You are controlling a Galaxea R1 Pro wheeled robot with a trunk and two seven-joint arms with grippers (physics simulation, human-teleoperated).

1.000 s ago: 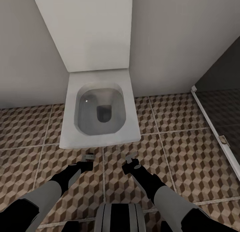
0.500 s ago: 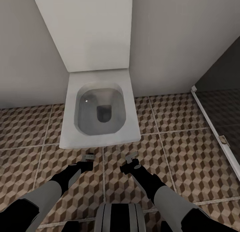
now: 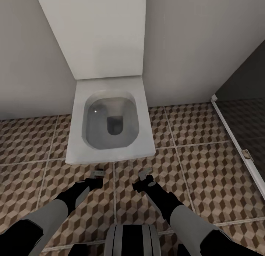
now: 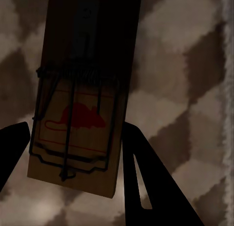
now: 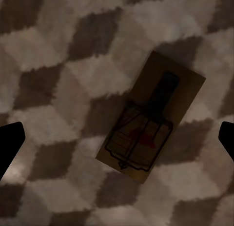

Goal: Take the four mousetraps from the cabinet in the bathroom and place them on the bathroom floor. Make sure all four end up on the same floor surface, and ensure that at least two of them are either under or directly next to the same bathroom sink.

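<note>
One mousetrap (image 4: 78,113), a wooden board with a wire spring and a red mouse print, sits between the fingers of my left gripper (image 4: 75,131), which press on its two long sides just above the bathroom floor (image 3: 198,145). Its far end (image 3: 98,172) sticks out past the left gripper (image 3: 94,181). A second mousetrap (image 5: 151,121) lies flat on the tiles under my right gripper (image 5: 122,133), whose fingers stand wide apart and clear of it. That trap (image 3: 146,171) lies just below the right gripper (image 3: 141,182). The cabinet and the bathroom sink are out of view.
A white toilet (image 3: 110,119) with its lid up stands against the wall right ahead, its front edge close to both traps. A dark glass screen on a white rail (image 3: 235,141) closes off the right side. Open tiles stretch to the left and right.
My right gripper has opened wider above the trap on the floor. The left arm and its trap have not moved.
</note>
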